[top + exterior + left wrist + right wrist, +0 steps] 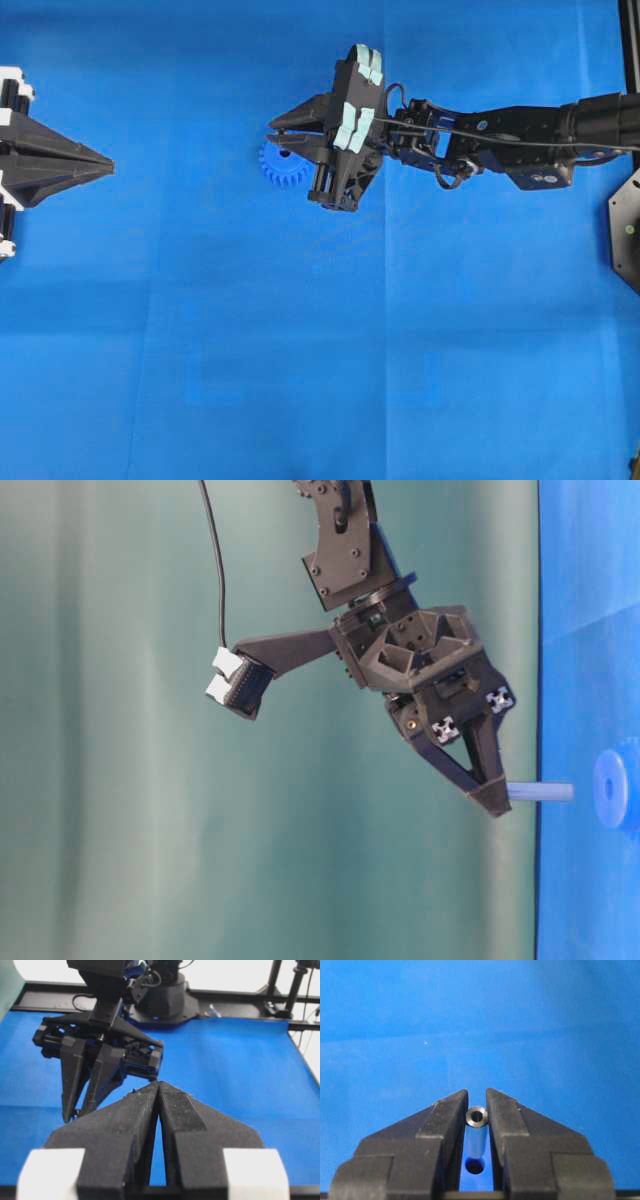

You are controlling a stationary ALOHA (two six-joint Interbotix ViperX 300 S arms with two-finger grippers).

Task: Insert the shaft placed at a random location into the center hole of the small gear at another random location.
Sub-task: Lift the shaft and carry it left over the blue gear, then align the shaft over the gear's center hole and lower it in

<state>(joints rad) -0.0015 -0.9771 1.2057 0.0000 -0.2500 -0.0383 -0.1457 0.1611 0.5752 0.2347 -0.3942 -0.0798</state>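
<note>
Blue cloth covers the table. Right gripper pinches the shaft tight between its tips, and the shaft sticks out toward the gear, close but not touching. Left gripper sits far off at the edge, tips pressed together, holding nothing.

Blue mat lies open around the small gear.
</note>
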